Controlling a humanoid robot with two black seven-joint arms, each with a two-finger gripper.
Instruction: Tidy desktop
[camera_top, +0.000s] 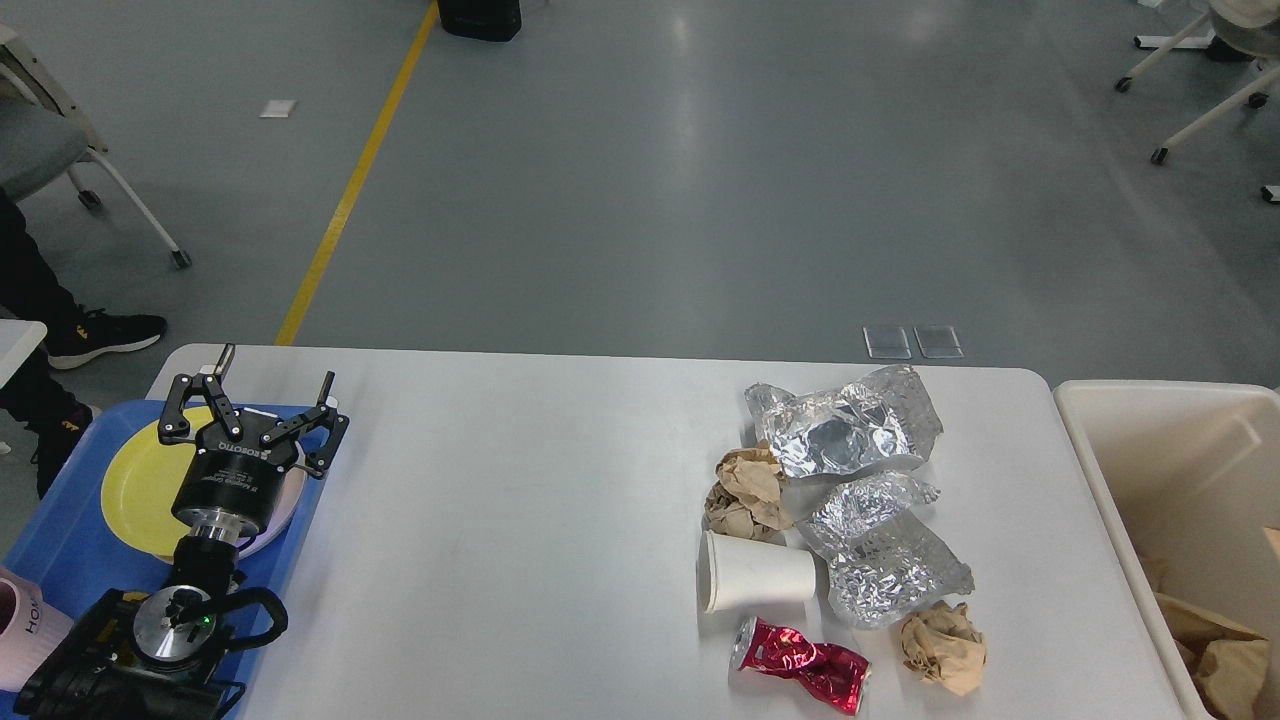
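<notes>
head view: the desktop (520, 520), a white surface with rounded corners, fills the lower half of the frame. the left gripper (256, 395) is released, its fingers spread wide with nothing between them, above the yellow plate (135, 480) on the blue tray (60, 545) at 9 o'clock. the right gripper is out of frame. a litter cluster lies at 4 o'clock on the surface: two crumpled foil sheets (845, 425) and (885, 560), a brown paper wad (745, 490) touching the upper sheet, a white paper cup (757, 572) on its side with its mouth toward 9 o'clock, a crushed red can (800, 665) just beside it, and a second brown paper wad (943, 645). a cream bin (1180, 450) stands at the 3 o'clock edge, with brown paper (1215, 645) inside.
</notes>
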